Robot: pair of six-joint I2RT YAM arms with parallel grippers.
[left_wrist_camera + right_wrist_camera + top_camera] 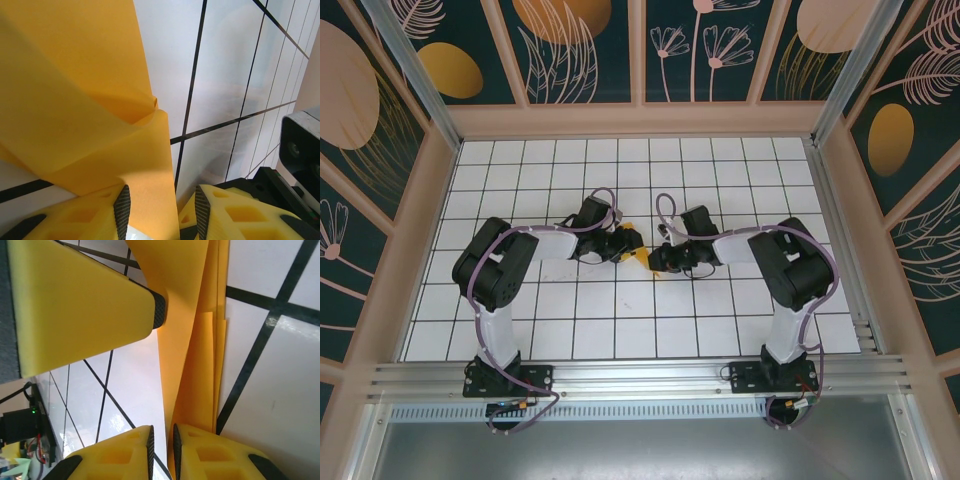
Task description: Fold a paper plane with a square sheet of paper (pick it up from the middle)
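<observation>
The orange-yellow paper (641, 259) is folded into several layers and held up off the tiles between the two grippers at the table's middle. In the right wrist view the creased paper (195, 340) runs down into my right gripper (163, 450), whose jaws are nearly closed and pinch its lower edge. My left gripper (161, 210) stands open, with a curved flap of the paper (75, 100) lying against its left pad (121, 210) and a wide gap to the other pad. The left gripper (632, 243) and the right gripper (660, 258) almost touch.
One yellow finger of the left gripper (80, 305) presses near the paper's side in the right wrist view. A dark part of the right arm (300, 145) sits close on the left wrist view's right. White gridded floor (620, 330) lies all around, with walls beyond.
</observation>
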